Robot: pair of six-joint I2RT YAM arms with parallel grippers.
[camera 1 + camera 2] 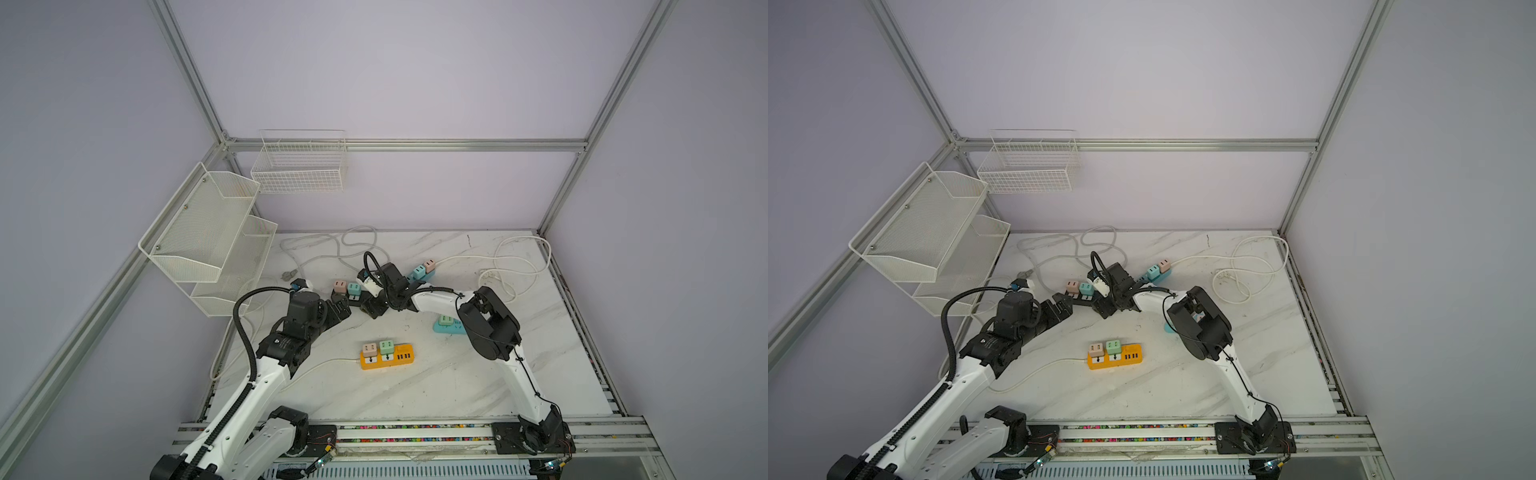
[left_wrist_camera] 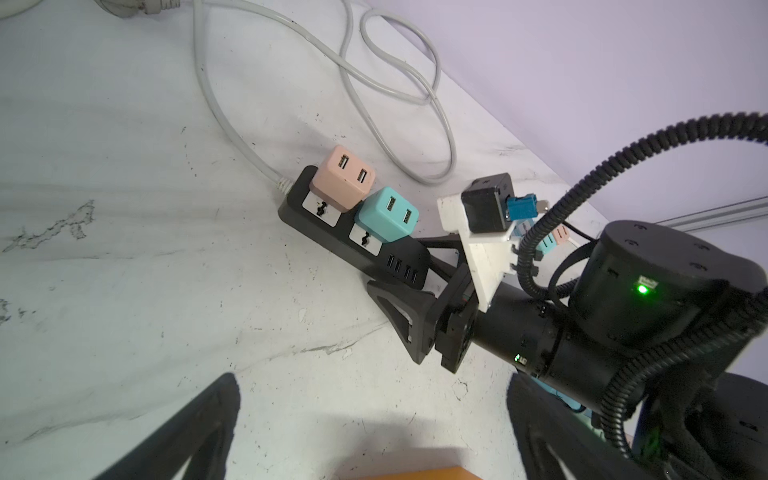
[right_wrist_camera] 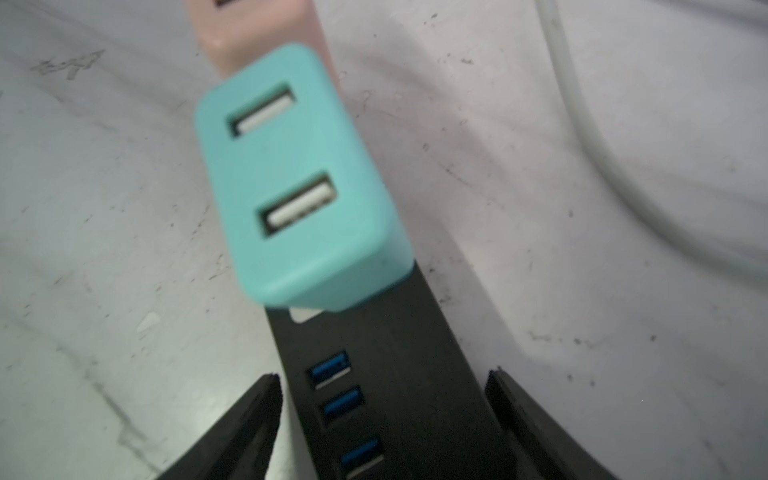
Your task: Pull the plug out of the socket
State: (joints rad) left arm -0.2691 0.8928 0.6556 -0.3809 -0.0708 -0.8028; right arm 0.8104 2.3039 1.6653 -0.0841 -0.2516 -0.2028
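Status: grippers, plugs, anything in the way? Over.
Left gripper open, empty. Right gripper open, straddling USB end of black power strip. Teal plug, pink plug both seated. Obstruction: right arm close beside teal plug.

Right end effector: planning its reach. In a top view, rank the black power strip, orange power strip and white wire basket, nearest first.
1. Black plastic power strip: USB end between the right end effector's open jaws.
2. Orange plastic power strip: mid-table, toward the front.
3. White wire basket: back wall, left.
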